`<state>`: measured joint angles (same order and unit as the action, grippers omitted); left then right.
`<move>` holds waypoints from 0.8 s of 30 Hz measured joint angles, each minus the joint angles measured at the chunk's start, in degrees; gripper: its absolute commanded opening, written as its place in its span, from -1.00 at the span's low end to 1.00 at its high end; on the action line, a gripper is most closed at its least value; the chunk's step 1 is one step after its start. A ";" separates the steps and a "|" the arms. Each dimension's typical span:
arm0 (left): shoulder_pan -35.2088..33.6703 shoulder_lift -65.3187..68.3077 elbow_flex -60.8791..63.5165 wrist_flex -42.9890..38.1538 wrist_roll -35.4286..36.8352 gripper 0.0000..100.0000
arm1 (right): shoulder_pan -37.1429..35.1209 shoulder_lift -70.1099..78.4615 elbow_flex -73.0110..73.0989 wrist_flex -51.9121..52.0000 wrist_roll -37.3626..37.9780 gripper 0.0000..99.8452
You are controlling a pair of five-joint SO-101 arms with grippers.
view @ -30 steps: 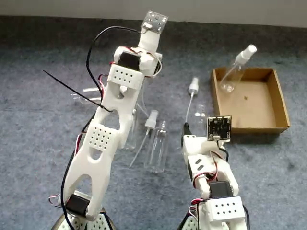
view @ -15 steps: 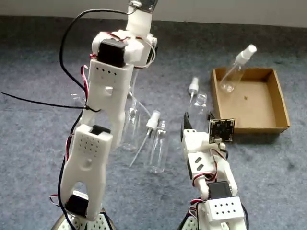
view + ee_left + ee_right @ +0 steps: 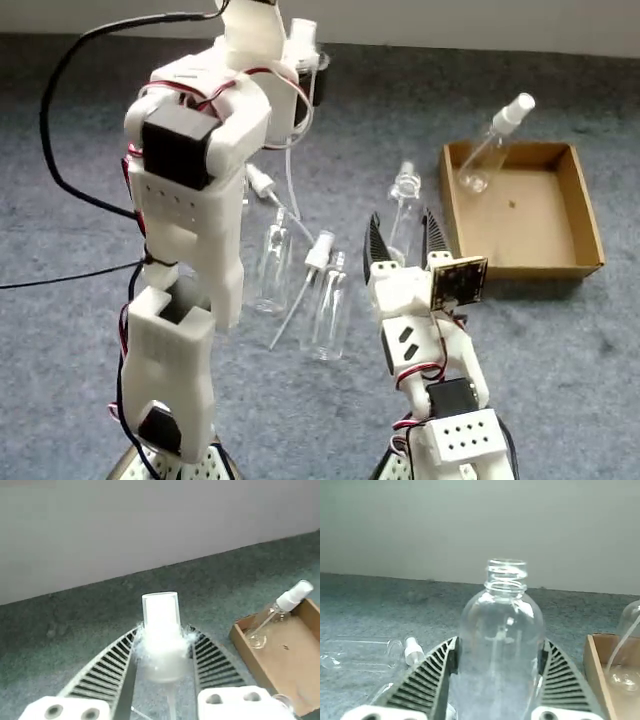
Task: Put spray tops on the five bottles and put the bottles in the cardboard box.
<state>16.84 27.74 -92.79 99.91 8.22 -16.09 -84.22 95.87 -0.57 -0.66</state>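
Gripping an uncapped bottle (image 3: 502,605) with my right hand (image 3: 500,644), nearest me: fingers pressed on both its sides, bottle upright, open neck above the fingertips. The high view has it (image 3: 405,190) standing between those fingers, close to the cardboard box (image 3: 590,240) on the side toward my left arm. Between my two arms, a lying bottle (image 3: 328,305) and a second lying bottle (image 3: 272,265) rest side by side on the table (image 3: 560,340), both bare, necks pointing away from me. A loose spray top (image 3: 318,250) lies between them at the neck end, its thin tube trailing back toward me. Another loose top (image 3: 262,182) sits a bit farther out, beside my left arm. The box is open on the table; a capped bottle (image 3: 495,140) leans in its far corner, base inside, spray head out over the far rim. Farthest and raised high, my left hand (image 3: 164,630) is pinching a spray top (image 3: 160,612) at the collar, head upright above the fingertips, tube hanging below, the wall (image 3: 150,525) behind it.
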 measured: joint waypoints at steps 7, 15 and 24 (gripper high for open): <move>8.26 -8.44 0.00 0.00 0.00 -0.99 | -3.52 0.00 0.00 -1.32 9.76 -0.67; 14.59 -16.18 -0.79 0.00 0.35 -0.99 | -3.69 0.00 0.00 -3.60 10.81 -0.67; 18.81 -23.38 -0.88 0.44 3.43 -0.99 | -3.78 0.00 0.00 -8.79 10.81 -0.67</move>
<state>35.65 4.35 -93.67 100.35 11.65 -19.87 -84.22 95.87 -9.36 10.15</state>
